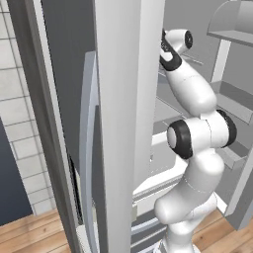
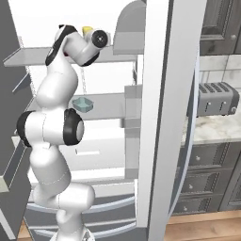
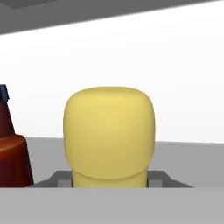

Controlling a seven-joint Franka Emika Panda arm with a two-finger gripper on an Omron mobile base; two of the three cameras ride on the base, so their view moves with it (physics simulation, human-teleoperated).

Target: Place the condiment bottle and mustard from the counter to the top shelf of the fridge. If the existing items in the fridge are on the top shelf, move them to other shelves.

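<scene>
Mustard (image 3: 109,135) stands on the top shelf (image 2: 28,56), condiment bottle (image 3: 11,153) close beside

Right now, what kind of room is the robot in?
It looks like a kitchen. The robot reaches into an open fridge with pale shelves. Beside it, a toaster sits on a marbled counter above dark drawers. A teal dish rests on one fridge shelf.

Fridge shelves and their load

The top shelf (image 2: 28,55) carries the mustard (image 3: 109,135) and, apparently, the condiment bottle (image 3: 11,153); a lower shelf (image 2: 108,100) holds a teal dish (image 2: 83,104).
</scene>
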